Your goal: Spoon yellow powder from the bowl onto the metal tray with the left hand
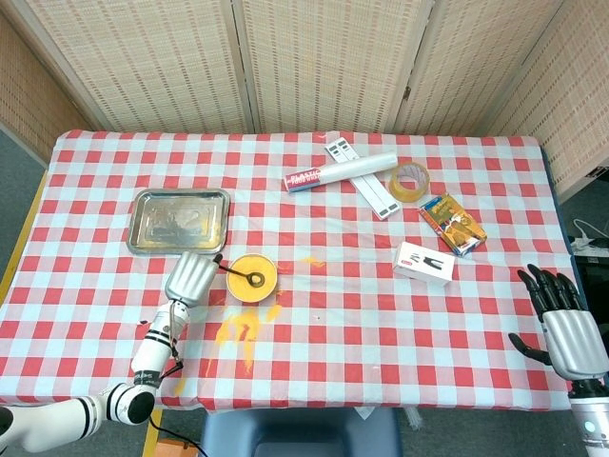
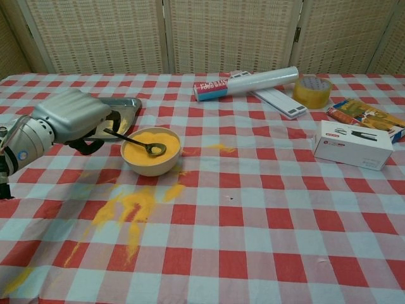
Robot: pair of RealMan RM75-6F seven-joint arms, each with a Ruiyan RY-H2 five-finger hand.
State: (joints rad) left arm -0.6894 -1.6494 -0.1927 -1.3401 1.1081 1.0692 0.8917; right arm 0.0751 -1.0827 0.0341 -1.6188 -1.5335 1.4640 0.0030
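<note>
A white bowl (image 1: pixel 254 277) (image 2: pixel 150 152) of yellow powder stands at the front left of the table. A dark spoon (image 1: pixel 245 276) (image 2: pixel 145 145) lies in it, head in the powder and handle slanting up to the left over the rim. My left hand (image 1: pixel 191 276) (image 2: pixel 71 121) is low beside the bowl's left side, fingers curled under. The handle's end reaches those fingers, and the palm hides whether they pinch it. The metal tray (image 1: pixel 180 220) (image 2: pixel 131 104) lies just behind the left hand. My right hand (image 1: pixel 569 325) hangs at the table's right front edge, fingers spread and holding nothing.
Spilled yellow powder (image 1: pixel 244 326) (image 2: pixel 130 212) streaks the cloth in front of the bowl, with a small patch (image 2: pixel 218 147) to its right. At the back right lie a film roll (image 1: pixel 343 171), a tape ring (image 1: pixel 408 183), a white box (image 1: pixel 424 263) and a crayon pack (image 1: pixel 452 224).
</note>
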